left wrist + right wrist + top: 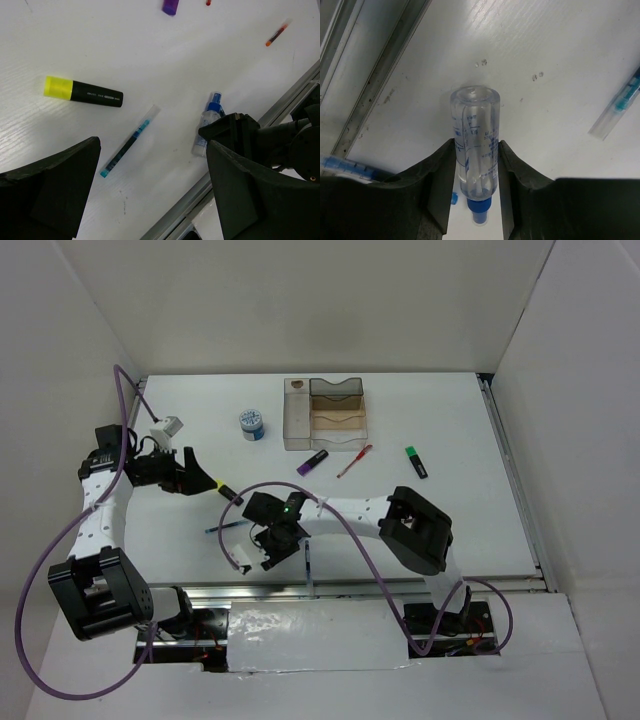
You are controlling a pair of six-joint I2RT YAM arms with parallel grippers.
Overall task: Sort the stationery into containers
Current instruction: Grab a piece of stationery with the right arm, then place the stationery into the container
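The left arm (pixel 104 512) and right arm (pixel 350 510) are white with black joints and black gripper fingers (pixel 432 195); purple cables (pixel 124 390) run along them.

Clear shiny plastic bottle (pixel 475 145), white bench (pixel 555 40) with a fine grain and a soft shine, dull grey metal rail (pixel 375 75), see-through smoky brown plastic organiser (pixel 325 415), smooth black plastic highlighter (pixel 95 95)

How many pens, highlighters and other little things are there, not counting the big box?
Highlighters: 3 (yellow, purple, green)
Pens: 4 (blue, red, orange, one by the near edge)
Bottle: 1
Tub: 1
Total: 9
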